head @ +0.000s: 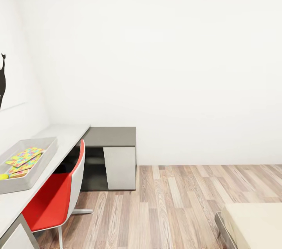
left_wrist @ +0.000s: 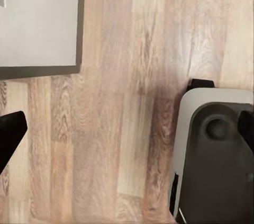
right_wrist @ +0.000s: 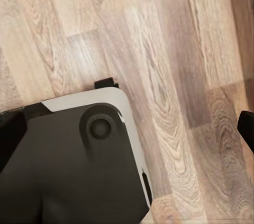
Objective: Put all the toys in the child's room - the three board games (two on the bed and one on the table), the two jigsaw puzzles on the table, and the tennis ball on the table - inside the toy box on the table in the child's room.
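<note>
Looking at the child's room, bed corner at the lower right shows bare mattress, no board games in sight. Over on the table the toy box already has both jigsaw puzzles stacked in it, with the tennis ball at its near end. Guessing the games are what's left. Both grippers hang over the floor, fingers spread wide, empty

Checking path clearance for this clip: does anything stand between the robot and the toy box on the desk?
Partly. A red chair stands tucked against the table just beside the toy box, which already holds the jigsaw puzzles. The wood floor leading there looks open.
</note>
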